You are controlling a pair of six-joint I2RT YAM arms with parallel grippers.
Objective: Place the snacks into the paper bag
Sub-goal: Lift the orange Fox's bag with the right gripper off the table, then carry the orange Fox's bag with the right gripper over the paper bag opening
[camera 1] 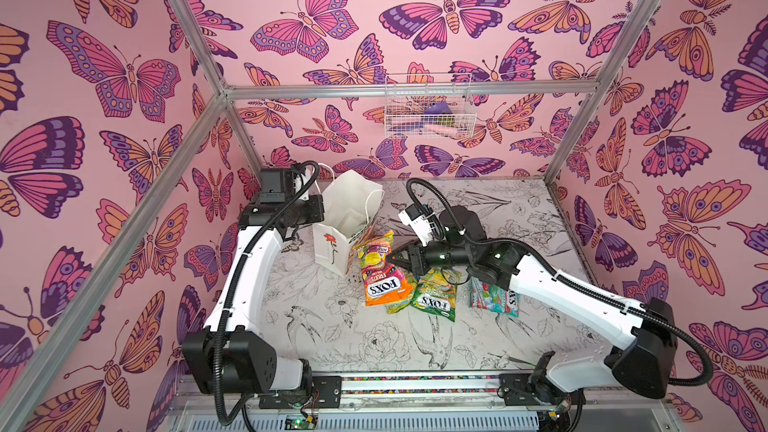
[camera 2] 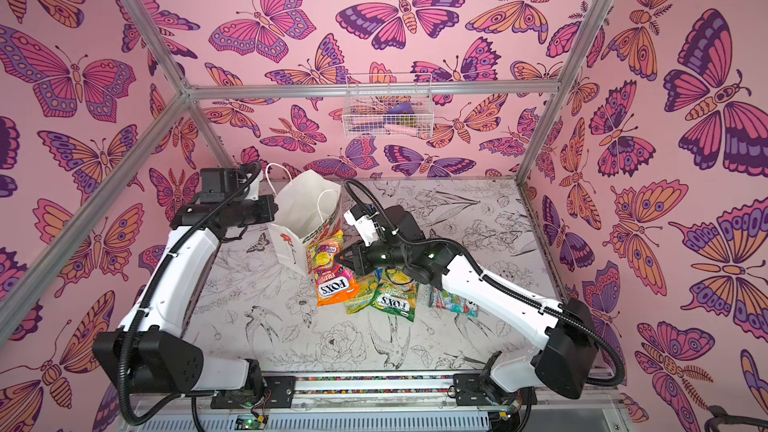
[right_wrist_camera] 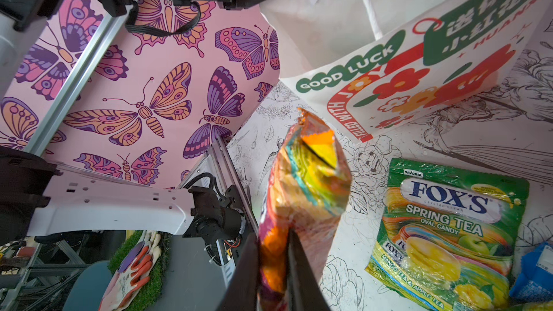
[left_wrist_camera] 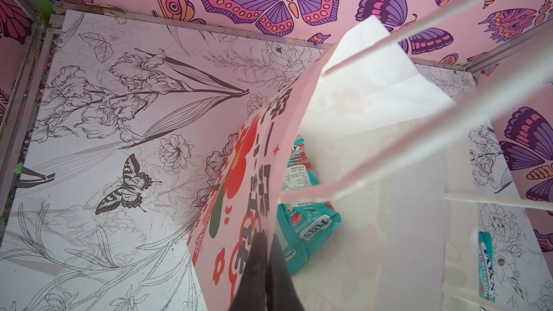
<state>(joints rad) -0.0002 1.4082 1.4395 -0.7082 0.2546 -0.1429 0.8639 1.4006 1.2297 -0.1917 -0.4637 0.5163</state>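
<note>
**Arms at the bag: 1 wall clamped, 1 packet pinched**

Nearest the lens in both top views, 2 arms rise from the rail (camera 1: 415, 384) along the bottom edge. The left arm (camera 1: 245, 276) bends up left of centre, and the right arm (camera 1: 561, 288) slants in from the lower right. Beneath them the bench (camera 1: 332, 334), printed with line-drawn flowers and birds, fills the lower middle. A white wire basket (camera 1: 428, 114) hangs on the back wall, above and right of centre.

The paper bag (camera 1: 330, 249) stands open just left of centre, its red-flower face turned toward the bottom edge. The left wrist view shows the left hand (left_wrist_camera: 269, 242) clenched on the edge of the bag's printed side wall. That view also looks into the bag, where a teal FOX'S packet (left_wrist_camera: 308, 225) lies at the bottom.

Just right of the bag, the right hand (camera 1: 395, 258) is closed on the orange packet (camera 1: 384, 280), grasping its long edge. Whether the packet's upper end touches the bag cannot be told. Its lower end overlaps a second green-yellow packet (camera 2: 361, 297).

The Spring Tea packet (camera 1: 436, 299) lies flat beside these, at centre. Further right, a second teal packet (camera 1: 494, 303) is half hidden under the right arm. The right wrist view catches a small blue-white packet (right_wrist_camera: 535, 273) next to the Spring Tea packet.
</note>
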